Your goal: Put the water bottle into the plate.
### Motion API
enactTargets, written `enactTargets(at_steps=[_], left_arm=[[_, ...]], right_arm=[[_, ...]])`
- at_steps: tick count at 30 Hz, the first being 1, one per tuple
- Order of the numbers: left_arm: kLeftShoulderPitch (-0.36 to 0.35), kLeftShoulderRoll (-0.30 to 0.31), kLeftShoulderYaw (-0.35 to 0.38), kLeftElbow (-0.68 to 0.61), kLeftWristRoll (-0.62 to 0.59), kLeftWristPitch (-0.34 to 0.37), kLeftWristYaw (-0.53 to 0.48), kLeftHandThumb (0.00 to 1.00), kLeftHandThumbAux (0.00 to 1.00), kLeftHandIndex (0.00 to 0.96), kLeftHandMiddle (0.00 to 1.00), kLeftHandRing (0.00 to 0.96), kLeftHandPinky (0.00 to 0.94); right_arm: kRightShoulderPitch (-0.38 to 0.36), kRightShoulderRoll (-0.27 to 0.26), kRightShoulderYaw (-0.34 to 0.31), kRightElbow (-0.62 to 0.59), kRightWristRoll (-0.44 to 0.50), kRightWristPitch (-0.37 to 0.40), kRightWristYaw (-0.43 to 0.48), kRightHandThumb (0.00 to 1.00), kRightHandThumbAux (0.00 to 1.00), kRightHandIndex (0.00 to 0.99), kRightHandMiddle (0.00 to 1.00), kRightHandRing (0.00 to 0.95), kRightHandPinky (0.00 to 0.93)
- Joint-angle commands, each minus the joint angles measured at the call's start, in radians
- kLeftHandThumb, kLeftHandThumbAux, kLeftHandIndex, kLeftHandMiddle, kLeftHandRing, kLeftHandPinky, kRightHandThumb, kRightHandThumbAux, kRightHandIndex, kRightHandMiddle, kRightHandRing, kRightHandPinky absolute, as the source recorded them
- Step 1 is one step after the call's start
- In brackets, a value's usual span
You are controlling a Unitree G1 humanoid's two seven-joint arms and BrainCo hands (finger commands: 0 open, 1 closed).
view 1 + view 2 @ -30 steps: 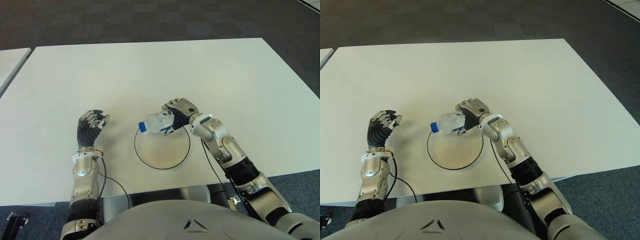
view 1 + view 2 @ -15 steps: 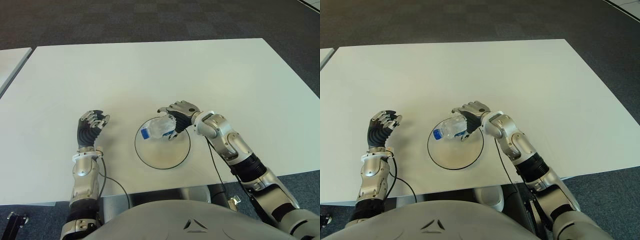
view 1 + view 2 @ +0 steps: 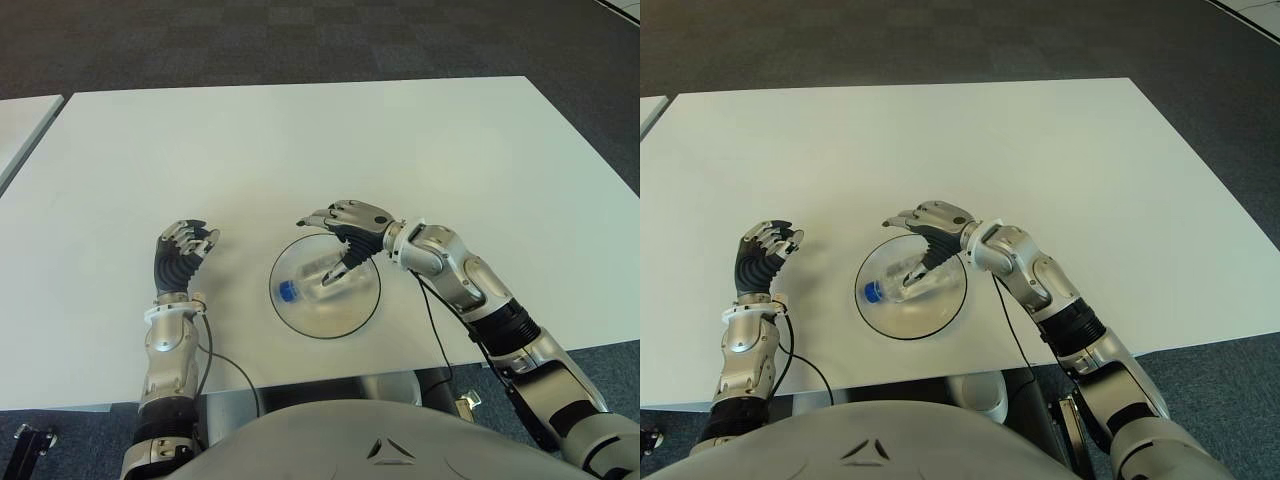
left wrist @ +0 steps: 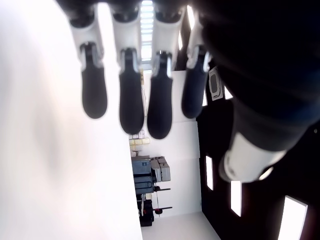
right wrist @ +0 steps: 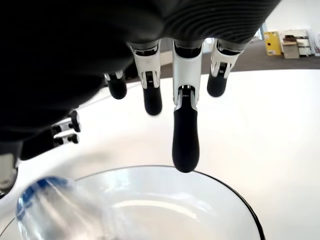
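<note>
A clear water bottle [image 3: 314,281] with a blue cap lies on its side inside the round, black-rimmed glass plate [image 3: 352,308], its cap toward the plate's left rim. My right hand [image 3: 335,240] hovers over the plate's far side with fingers spread, holding nothing; its thumb reaches down close to the bottle. The right wrist view shows the straight fingers [image 5: 185,140] above the plate [image 5: 235,197], and the bottle [image 5: 55,210] lying apart from them. My left hand [image 3: 183,250] stays idle left of the plate, fingers curled and holding nothing.
The white table [image 3: 300,150] stretches wide beyond the plate. Its front edge runs just below the plate. A second white table [image 3: 20,120] shows at far left, with dark carpet beyond.
My right hand has opened and let go of the bottle. The bottle went from my grasp at the plate's far rim down into the plate, where it lies on its side.
</note>
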Motion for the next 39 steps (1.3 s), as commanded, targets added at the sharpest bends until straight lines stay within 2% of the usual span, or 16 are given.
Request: enactTargets(at_steps=[1,6,10,19,32,39], left_arm=[[-0.007,0.004,0.004,0.006,0.018,0.005,0.016,0.707,0.712,0.432,0.553,0.531,0.519],[-0.008,0.006,0.005,0.013,0.015,-0.001,0.008,0.706,0.712,0.432,0.556,0.534,0.518],[-0.007,0.006,0.006,0.008,0.000,0.021,-0.004,0.706,0.712,0.432,0.552,0.535,0.499],[-0.015,0.001,0.006,0.018,0.020,0.012,0.027,0.706,0.712,0.432,0.548,0.527,0.510],[-0.008,-0.001,0.001,0.012,-0.006,-0.009,-0.002,0.708,0.711,0.432,0.550,0.532,0.516],[-0.010,0.002,0.002,0.013,-0.031,0.000,-0.023,0.707,0.712,0.432,0.544,0.527,0.513]], right_arm=[[0.008,-0.005,-0.019,0.023,0.038,-0.045,-0.044,0.500,0.340,0.000,0.000,0.000,0.000],[0.021,-0.004,-0.027,0.032,0.047,-0.076,-0.093,0.499,0.267,0.000,0.000,0.000,0.000],[0.031,0.002,-0.029,0.048,0.037,-0.102,-0.151,0.483,0.225,0.000,0.000,0.000,0.000],[0.036,0.002,-0.032,0.064,0.047,-0.135,-0.197,0.462,0.177,0.000,0.000,0.000,0.000],[0.042,0.011,-0.049,0.083,0.109,-0.166,-0.212,0.428,0.156,0.000,0.000,0.000,0.000],[0.065,0.027,-0.084,0.075,0.135,-0.168,-0.261,0.404,0.169,0.000,0.000,0.000,0.000]])
